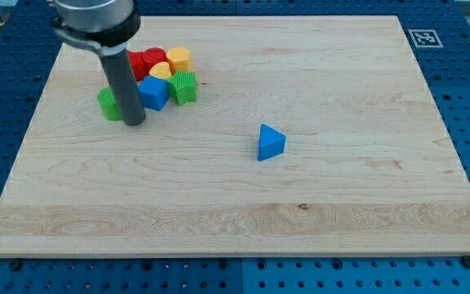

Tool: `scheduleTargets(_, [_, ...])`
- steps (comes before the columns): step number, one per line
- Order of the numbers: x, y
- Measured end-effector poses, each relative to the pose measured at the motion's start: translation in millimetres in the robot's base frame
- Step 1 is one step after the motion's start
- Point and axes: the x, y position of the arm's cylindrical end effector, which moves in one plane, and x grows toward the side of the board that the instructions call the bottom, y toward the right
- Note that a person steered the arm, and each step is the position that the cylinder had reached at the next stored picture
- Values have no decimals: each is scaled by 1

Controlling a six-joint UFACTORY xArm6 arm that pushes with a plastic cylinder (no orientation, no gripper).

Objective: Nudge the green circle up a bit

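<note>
The green circle [108, 104] lies at the view's upper left on the wooden board [235, 196], partly hidden behind my rod. My tip [135, 123] rests on the board just right of and slightly below the green circle, touching or nearly touching it. Right of the rod is a blue cube [155, 93]. A green star-like block [184, 86] sits beside the cube.
A cluster above the cube holds red blocks [145, 63], a yellow heart-like block [161, 71] and a yellow block [179, 58]. A blue triangle [270, 142] lies alone near the board's middle. A marker tag [422, 37] is at the top right corner.
</note>
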Motion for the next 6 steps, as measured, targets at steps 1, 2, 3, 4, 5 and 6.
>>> scheduleTargets(1, [26, -1])
scheduleTargets(2, [34, -9])
scheduleTargets(3, [29, -21])
scheduleTargets(4, [12, -36])
scheduleTargets(5, [-3, -50])
scheduleTargets(6, [-11, -56])
